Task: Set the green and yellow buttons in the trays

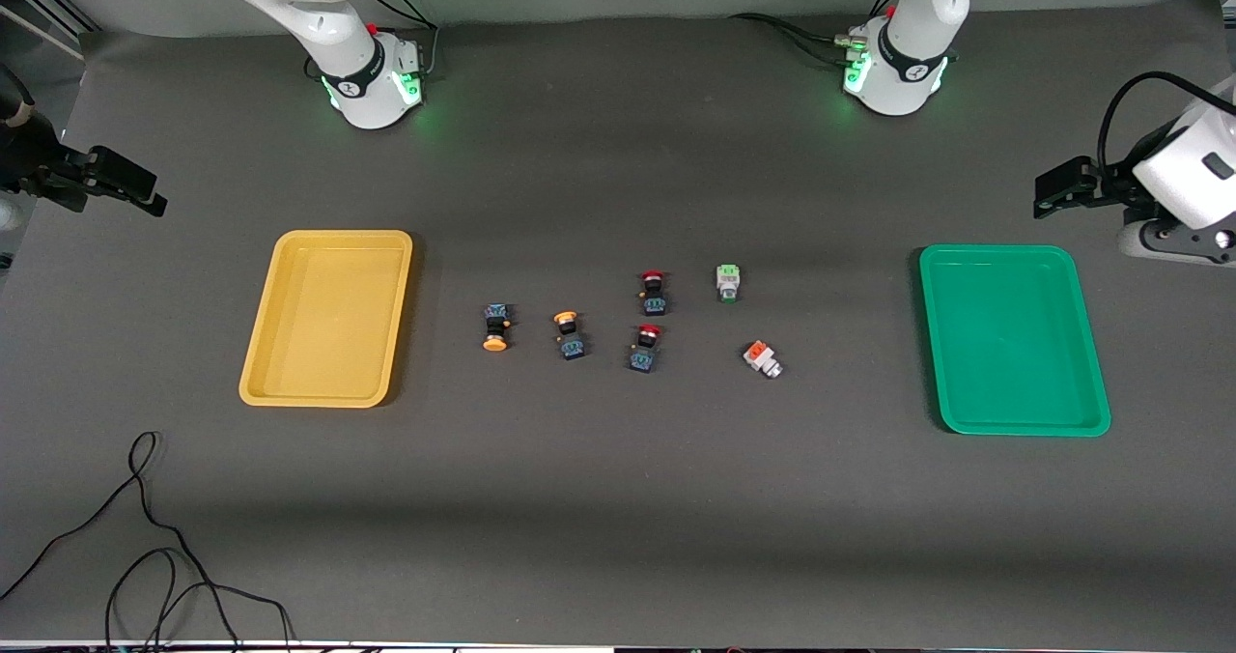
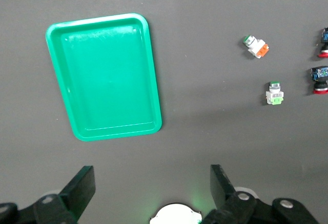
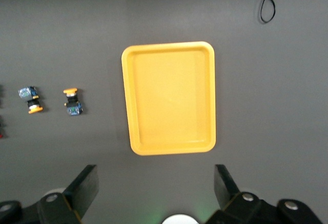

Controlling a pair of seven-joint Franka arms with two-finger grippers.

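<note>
Both arms wait with fingers spread wide: the left gripper point(image 2: 151, 193) high above the table's left-arm end, by the green tray point(image 1: 1014, 339), the right gripper point(image 3: 154, 193) up by the yellow tray point(image 1: 328, 317). Between the trays lie two yellow-capped buttons point(image 1: 495, 326), a pale-green-bodied button point(image 1: 728, 281) and an orange-bodied button point(image 1: 761, 357). Only the front view shows all six switches, including the two red-capped switches point(image 1: 653, 292); the front and right wrist views show a looped cable point(image 3: 269, 1).

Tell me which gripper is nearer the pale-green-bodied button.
Left. The left gripper hangs off the green tray's end, open; the right gripper waits past the yellow tray, farther from the pale-green-bodied button.
</note>
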